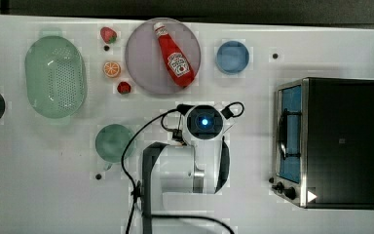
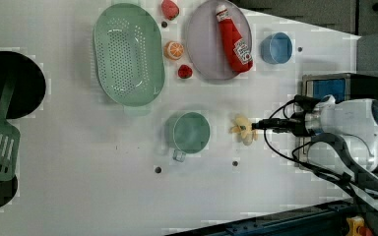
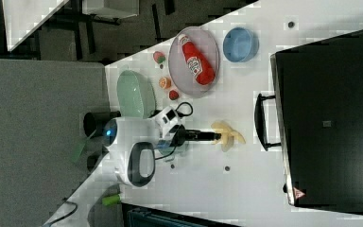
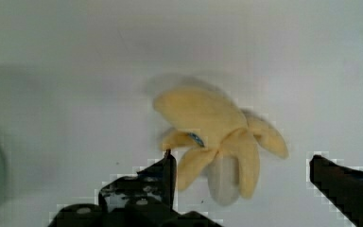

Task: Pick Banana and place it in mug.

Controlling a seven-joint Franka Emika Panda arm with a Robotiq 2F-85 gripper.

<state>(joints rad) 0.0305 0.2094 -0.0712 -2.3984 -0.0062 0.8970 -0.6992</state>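
While the hand (image 4: pixel 238 165) hung low over the white table (image 2: pixel 78 196), its two dark fingers (image 4: pixel 163 172) stood wide apart with the banana (image 4: pixel 217 137) between and just ahead of them, nothing gripped. That banana (image 2: pixel 242 130), a pale yellow toy with its peel splayed into flaps, lay on the table near the middle of the left view, just to the right of the teal-green mug (image 2: pixel 191 132) but apart from it. Toward the upper part of the left view a ketchup bottle (image 2: pixel 234 37) lay on a lilac plate (image 2: pixel 202 44), with a blue cup (image 2: pixel 277 47) to its right and a pale green colander (image 2: pixel 128 54) to its left.
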